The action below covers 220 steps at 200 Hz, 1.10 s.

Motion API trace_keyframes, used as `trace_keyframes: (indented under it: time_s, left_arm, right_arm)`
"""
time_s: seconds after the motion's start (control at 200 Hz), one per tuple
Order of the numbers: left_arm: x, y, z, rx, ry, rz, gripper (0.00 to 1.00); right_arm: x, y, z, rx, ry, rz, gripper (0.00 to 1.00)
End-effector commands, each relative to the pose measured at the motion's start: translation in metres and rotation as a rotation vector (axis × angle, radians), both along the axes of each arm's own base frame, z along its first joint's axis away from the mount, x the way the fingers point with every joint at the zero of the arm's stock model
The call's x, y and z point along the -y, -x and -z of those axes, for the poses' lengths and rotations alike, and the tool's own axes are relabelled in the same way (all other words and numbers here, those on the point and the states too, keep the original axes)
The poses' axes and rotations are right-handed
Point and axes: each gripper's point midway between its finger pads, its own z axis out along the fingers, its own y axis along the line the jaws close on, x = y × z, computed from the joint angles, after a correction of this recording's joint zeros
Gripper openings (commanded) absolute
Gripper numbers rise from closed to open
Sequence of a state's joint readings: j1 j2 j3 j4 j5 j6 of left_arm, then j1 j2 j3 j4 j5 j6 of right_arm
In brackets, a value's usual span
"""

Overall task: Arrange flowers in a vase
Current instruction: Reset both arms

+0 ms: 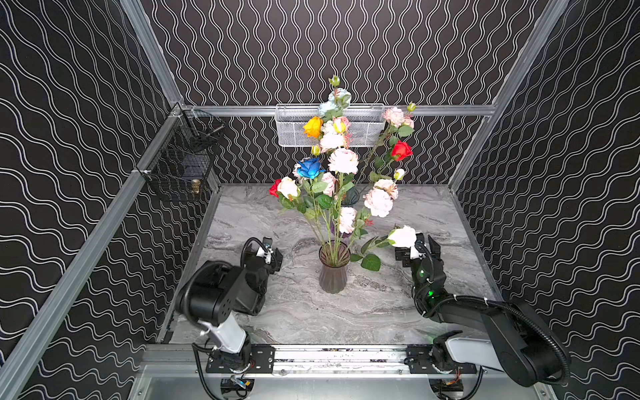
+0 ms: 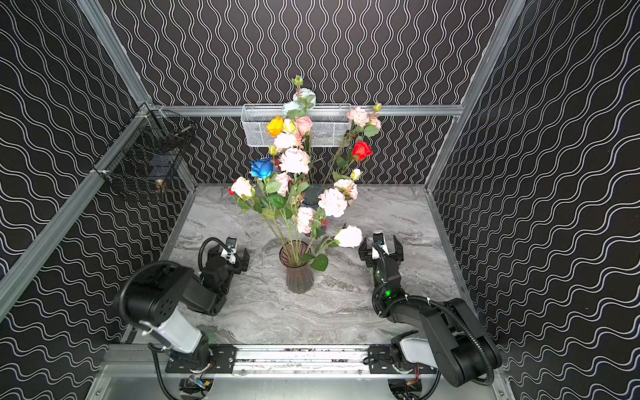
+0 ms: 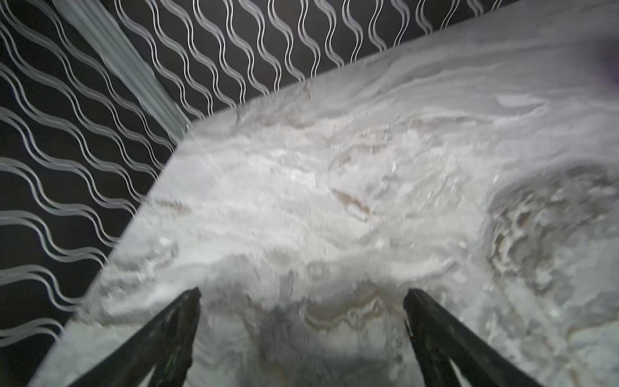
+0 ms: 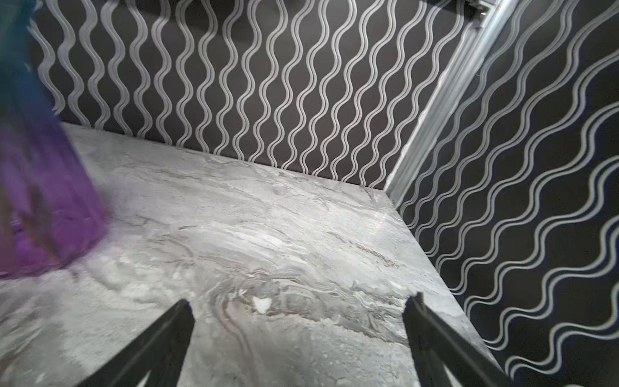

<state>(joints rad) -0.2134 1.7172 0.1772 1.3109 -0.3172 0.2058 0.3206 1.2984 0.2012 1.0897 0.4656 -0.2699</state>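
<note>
A smoky ribbed glass vase (image 1: 333,273) (image 2: 299,273) stands mid-table and holds several flowers (image 1: 343,161) (image 2: 294,161) in pink, white, blue and red. One white rose (image 1: 402,236) (image 2: 349,236) leans low to the right, just in front of my right gripper (image 1: 417,250) (image 2: 381,249). That gripper is open over bare marble, nothing between its fingers (image 4: 298,301). My left gripper (image 1: 267,265) (image 2: 230,264) hangs left of the vase. It is open too, with only blurred table between its fingers (image 3: 301,295).
Behind the front vase a dark vase (image 1: 351,197) holds taller sprays with a red rose (image 1: 401,151). A purple-blue vase (image 4: 43,174) shows blurred in the right wrist view. A white mesh basket (image 1: 294,131) hangs on the back rail and a black wire basket (image 1: 180,162) on the left wall.
</note>
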Motion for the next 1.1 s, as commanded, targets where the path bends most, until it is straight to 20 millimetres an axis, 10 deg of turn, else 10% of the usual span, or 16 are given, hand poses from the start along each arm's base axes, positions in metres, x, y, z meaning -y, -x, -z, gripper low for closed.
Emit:
trace_keyframes:
  time_s: [0.0, 0.405, 0.581, 1.096]
  left_arm:
    - [0.002, -0.011, -0.034, 0.139, 0.097, 0.007, 0.99]
    - [-0.019, -0.041, -0.018, -0.006, 0.165, -0.069, 0.99]
    - [-0.019, -0.041, -0.019, -0.003, 0.163, -0.070, 0.99]
    - [-0.020, -0.041, -0.019, -0.004, 0.161, -0.071, 0.99]
  right_arm:
    - [0.001, -0.006, -0.012, 0.050, -0.046, -0.010, 0.99]
    - [0.070, -0.002, 0.024, 0.088, -0.280, 0.129, 0.99]
    - [0.073, -0.033, 0.044, -0.074, -0.333, 0.079, 0.99]
    - [0.076, -0.032, 0.040, -0.045, -0.316, 0.081, 0.99]
